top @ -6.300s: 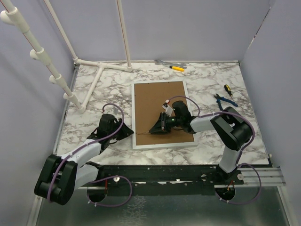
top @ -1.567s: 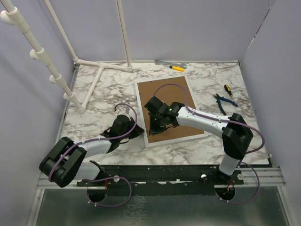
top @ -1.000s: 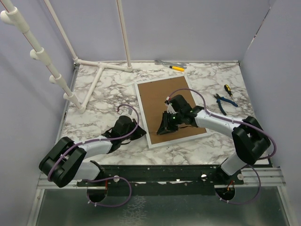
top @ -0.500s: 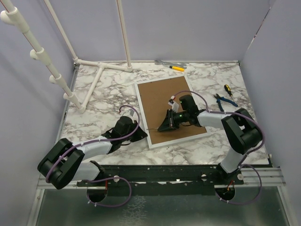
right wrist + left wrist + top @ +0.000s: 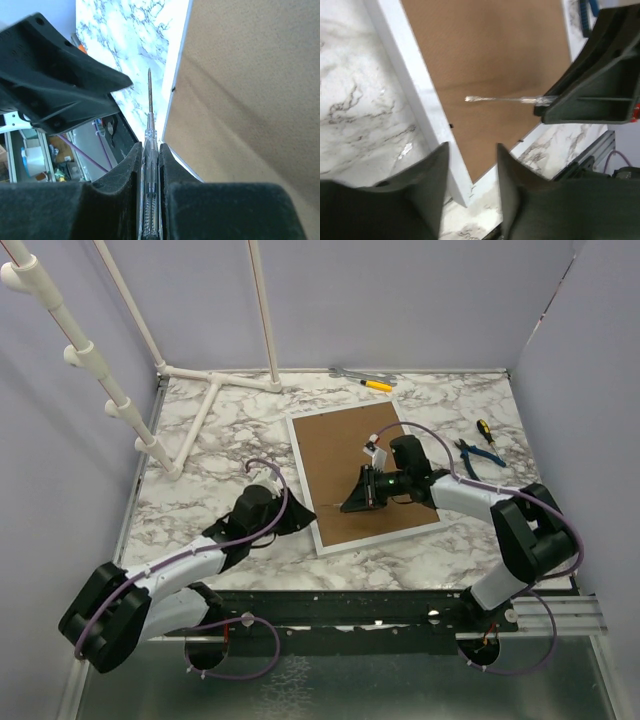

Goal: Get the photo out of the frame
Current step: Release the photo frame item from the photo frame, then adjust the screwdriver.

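White rectangular picture frame [image 5: 308, 490] lies face down, centre of top view, brown fibreboard back [image 5: 340, 455] up. The photo sits under it, hidden. Right gripper [image 5: 149, 150] is clamped on a thin clear-handled screwdriver [image 5: 502, 99], tip aimed at the frame's left rail, likely to pry clips [image 5: 451, 126], which are barely discernible. Left gripper [image 5: 471, 160] has jaws apart over the lower-left rail, moving towards the screwdriver's tip, probably to take it.

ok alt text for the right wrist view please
The right tool is shut on a thin clear-handled screwdriver, its shaft pointing up the picture beside the white edge of the frame. The frame's brown back fills the right side; the dark left tool looms at upper left over the marble table.
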`<action>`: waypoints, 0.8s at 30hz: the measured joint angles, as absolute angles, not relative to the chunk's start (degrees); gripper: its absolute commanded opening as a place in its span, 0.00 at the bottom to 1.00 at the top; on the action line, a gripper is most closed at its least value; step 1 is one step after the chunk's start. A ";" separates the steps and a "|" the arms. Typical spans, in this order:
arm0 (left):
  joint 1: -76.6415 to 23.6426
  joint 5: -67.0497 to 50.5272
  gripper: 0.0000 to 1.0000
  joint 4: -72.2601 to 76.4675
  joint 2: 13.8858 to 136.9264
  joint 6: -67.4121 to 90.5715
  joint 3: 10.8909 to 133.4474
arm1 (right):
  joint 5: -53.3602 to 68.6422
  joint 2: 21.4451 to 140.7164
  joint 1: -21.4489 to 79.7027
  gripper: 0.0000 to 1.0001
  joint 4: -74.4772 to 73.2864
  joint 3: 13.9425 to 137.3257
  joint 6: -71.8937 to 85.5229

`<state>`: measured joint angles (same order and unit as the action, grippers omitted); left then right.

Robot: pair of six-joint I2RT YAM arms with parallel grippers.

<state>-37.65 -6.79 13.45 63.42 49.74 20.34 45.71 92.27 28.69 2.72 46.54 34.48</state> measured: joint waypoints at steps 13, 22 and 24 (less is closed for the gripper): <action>-38.00 -5.48 0.78 20.32 49.17 28.62 20.71 | 42.57 87.64 28.64 0.01 -13.06 53.45 30.92; -42.41 -7.53 0.76 34.13 55.55 8.32 17.87 | 40.53 84.47 28.64 0.01 -25.56 59.07 29.61; -44.58 -8.21 0.71 34.79 57.39 3.31 17.89 | 40.05 83.68 28.64 0.01 -28.34 59.99 28.99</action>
